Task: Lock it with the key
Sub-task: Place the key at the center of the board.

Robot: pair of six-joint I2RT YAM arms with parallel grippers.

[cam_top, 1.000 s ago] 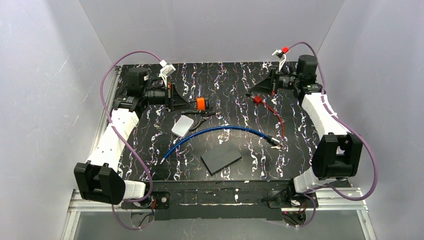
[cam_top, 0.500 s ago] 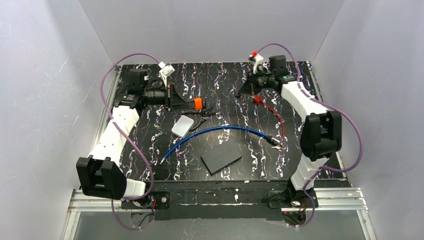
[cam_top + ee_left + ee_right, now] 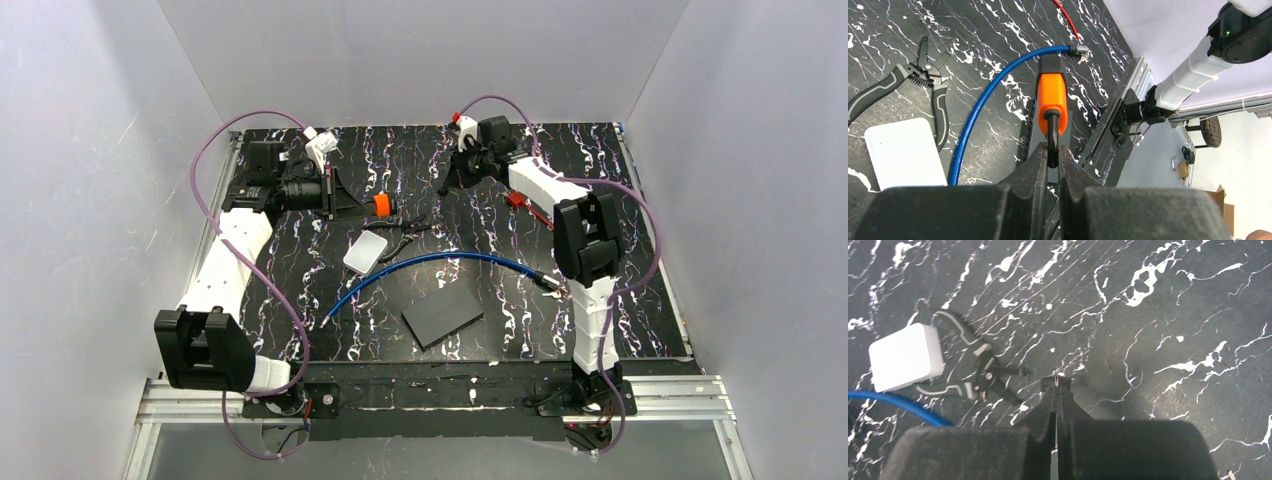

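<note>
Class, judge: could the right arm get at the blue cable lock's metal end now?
Probably yes: the lock's metal end lies uncovered on the right half of the table. The right claw is shut and would have to open first.

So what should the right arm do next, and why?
Probably ease the right pincer leftward toward the orange-and-black item, which the left pincer grips by its black loop. The right pincer is shut, with something small and shiny at its tip; what it is I cannot tell. The lock lies loose, untouched by either arm.
</note>
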